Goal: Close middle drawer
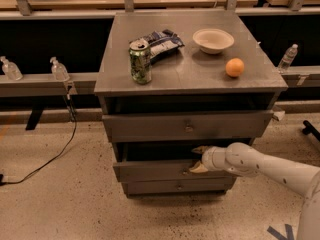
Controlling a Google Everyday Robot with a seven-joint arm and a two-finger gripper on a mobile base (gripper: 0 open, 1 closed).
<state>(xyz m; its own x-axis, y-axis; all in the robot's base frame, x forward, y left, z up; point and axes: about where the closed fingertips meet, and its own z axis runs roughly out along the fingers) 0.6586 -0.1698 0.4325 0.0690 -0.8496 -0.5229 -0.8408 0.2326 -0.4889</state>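
- White two-finger gripper (196, 159) sits at the front edge of the grey metal middle drawer (150, 171), fingers closed on it.
- Middle drawer is pulled partway out, between the upper and lowest drawers.
- Grey cabinet top (200, 79) holds a green can (140, 61), white bowl (213, 40) and orange (235, 67).
- Speckled floor (60, 199), black cable (55, 156).

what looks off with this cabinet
The middle drawer juts out past the bottom drawer, with the gripper at its front. The top drawer is also ajar, with a dark gap above it.
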